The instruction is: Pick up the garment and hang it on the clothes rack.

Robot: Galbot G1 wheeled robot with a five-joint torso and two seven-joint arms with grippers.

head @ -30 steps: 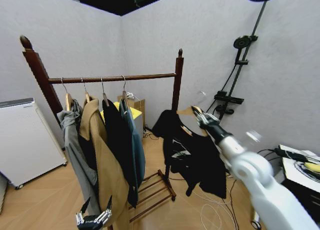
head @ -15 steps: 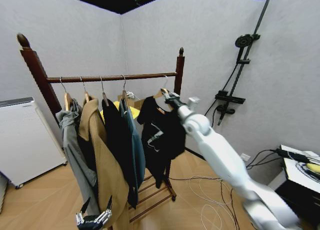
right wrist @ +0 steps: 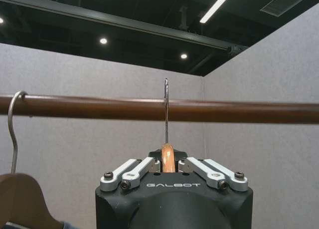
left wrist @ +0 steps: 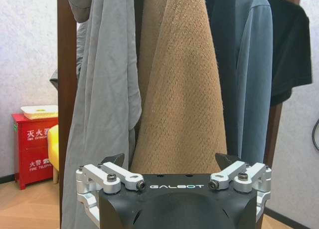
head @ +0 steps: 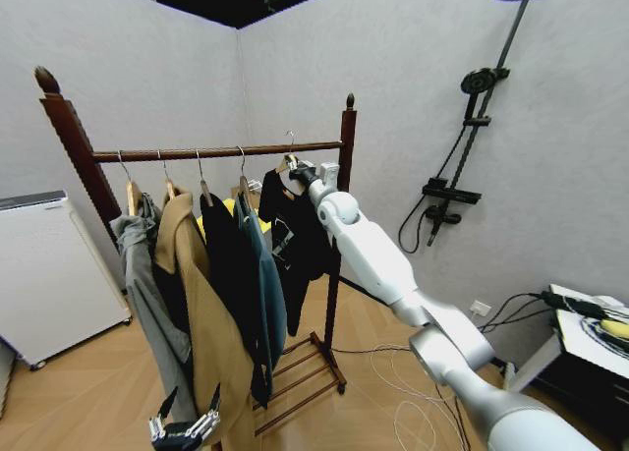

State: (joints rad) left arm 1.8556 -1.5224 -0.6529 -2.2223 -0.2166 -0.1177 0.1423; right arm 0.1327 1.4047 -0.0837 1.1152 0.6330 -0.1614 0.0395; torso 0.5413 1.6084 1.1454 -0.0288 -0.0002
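Overhead, right tool (right wrist: 168,165) pinching the hanger (right wrist: 168,158) neck, raising the garment (head: 293,237) so its hook clears the clothes rack (head: 346,148) rod; left tool (left wrist: 174,175) spread, idle

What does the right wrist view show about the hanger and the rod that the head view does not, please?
Right wrist view: the right gripper is shut on the light wooden hanger, whose metal hook rises in front of the rod with its tip above it; another hanger's hook already sits on the rod.

Head view: the whole clothes rack, the garment hanging below the gripper beside the other clothes, and the left gripper parked low.

Both show the rod, the hook and the right gripper.
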